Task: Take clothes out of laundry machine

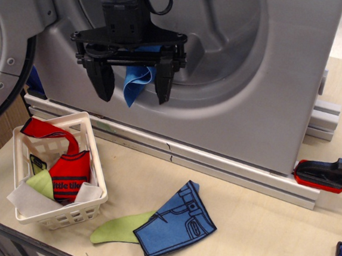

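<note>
A black gripper with its fingers spread hangs before the drum opening of a silver-grey laundry machine. A bright-blue cloth droops between the fingers. Below, a white basket holds a red shirt; a jeans-shaped piece lies on the table.

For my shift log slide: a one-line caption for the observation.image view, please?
Gripper at the washer drum opening, blue cloth hanging between its open fingers, basket below.
</note>
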`<state>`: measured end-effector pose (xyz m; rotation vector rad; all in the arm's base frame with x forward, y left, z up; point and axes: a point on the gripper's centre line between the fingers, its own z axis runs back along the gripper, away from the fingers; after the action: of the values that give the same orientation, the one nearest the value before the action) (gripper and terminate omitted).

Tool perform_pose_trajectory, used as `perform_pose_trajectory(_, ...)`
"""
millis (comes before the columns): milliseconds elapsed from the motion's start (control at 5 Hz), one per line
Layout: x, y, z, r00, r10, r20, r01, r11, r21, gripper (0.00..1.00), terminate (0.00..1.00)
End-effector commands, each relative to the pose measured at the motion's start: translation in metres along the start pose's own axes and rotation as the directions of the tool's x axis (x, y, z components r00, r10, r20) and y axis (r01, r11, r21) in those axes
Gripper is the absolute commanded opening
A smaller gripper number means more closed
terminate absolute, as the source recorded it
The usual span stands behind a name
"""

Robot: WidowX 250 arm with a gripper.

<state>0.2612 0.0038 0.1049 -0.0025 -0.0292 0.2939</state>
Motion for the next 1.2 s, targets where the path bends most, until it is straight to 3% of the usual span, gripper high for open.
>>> perform_pose_trajectory(0,0.000,0.000,0.000,1.000,0.000,0.000,0.000,1.000,0.000,1.00,0.00)
perform_pose_trajectory(200,0.012,0.011,-0.008,0.995,0.011,0.099,-0.017,0.998,0.060,1.00,0.00)
perform_pose_trajectory(400,0.030,0.015,0.004,0.967,0.005,0.255,-0.028,0.996,0.088,1.00,0.00)
perform_pose_trajectory(600,0.045,0.020,0.015,0.939,-0.003,0.344,-0.028,0.996,0.086,1.00,0.00)
perform_pose_trajectory(800,0.060,0.024,0.014,0.925,0.008,0.380,-0.032,0.998,0.058,1.00,0.00)
perform_pose_trajectory(1000,0.080,0.027,0.002,0.932,0.026,0.362,-0.049,0.997,0.054,1.00,0.00)
